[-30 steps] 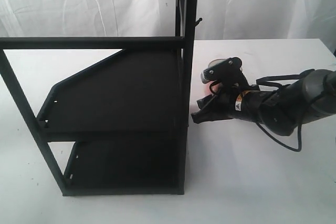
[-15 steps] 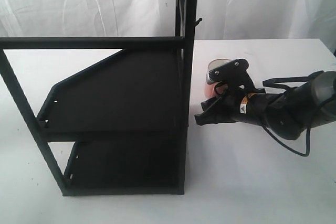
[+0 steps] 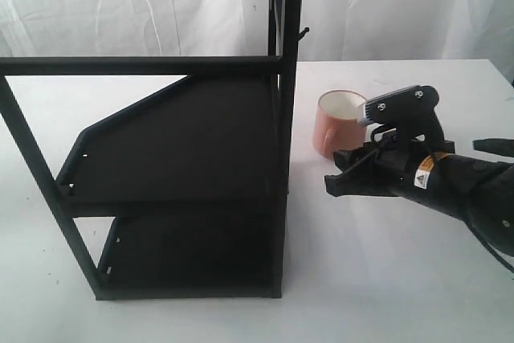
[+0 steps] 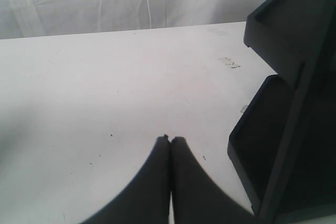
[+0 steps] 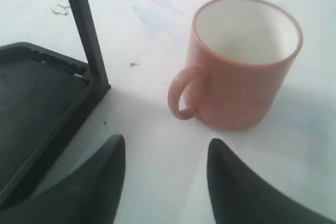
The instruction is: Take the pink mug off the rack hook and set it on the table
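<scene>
The pink mug [image 3: 337, 121] stands upright on the table [image 3: 385, 279], mouth up and white inside showing, just to the right of the front corner post of the black rack [image 3: 185, 142] but not touching it. Its loop handle [image 5: 181, 96] points toward the rack's corner post. That gripper lies low over the tabletop just in front of the mug, free of it. In the right wrist view its 2 dark fingers are spread apart with bare white table between them, and the mug [image 5: 247, 72] sits a little beyond the fingertips [image 5: 116, 145], clear of both, so the tool grips nothing. The rack hook [image 3: 303, 34] is a thin black peg jutting from the upright post high on the rack, well above the mug. The right arm reaches in from the right edge of the exterior view, with a yellow label on its dark body and a black bracket above the wrist. The left gripper [image 4: 169, 139] does not show in the exterior view. Its own camera shows the 2 fingers pressed together tip to tip, with nothing between them, over open table beside the rack's stacked shelves [image 4: 278, 145]. A few small dark specks mark the white surface there, and a pale curtain [image 3: 385, 6] hangs behind the table.
</scene>
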You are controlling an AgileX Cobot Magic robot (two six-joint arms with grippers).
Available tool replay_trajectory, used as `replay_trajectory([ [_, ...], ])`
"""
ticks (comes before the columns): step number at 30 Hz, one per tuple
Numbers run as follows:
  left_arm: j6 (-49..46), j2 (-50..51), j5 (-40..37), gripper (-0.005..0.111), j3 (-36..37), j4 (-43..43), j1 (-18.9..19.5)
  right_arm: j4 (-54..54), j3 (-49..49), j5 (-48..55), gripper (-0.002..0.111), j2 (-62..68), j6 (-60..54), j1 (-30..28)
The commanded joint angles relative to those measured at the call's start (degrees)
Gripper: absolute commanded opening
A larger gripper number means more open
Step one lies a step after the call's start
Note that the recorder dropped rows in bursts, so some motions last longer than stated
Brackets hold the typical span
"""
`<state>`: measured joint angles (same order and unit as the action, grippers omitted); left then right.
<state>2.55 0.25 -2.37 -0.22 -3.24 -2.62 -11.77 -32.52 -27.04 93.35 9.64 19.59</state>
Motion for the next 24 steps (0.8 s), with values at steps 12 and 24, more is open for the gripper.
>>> replay_trajectory([
  [12, 0.1, -0.3, 0.2, 0.0, 0.2, 0.1, 0.2, 0.6, 10.2, 11.9, 0.012, -28.4, 4.6, -0.2],
  [24, 0.1, -0.3, 0.2, 0.0, 0.2, 0.1, 0.2, 0.8, 11.3, 38.2, 0.0, -61.5, 5.8, -0.2],
])
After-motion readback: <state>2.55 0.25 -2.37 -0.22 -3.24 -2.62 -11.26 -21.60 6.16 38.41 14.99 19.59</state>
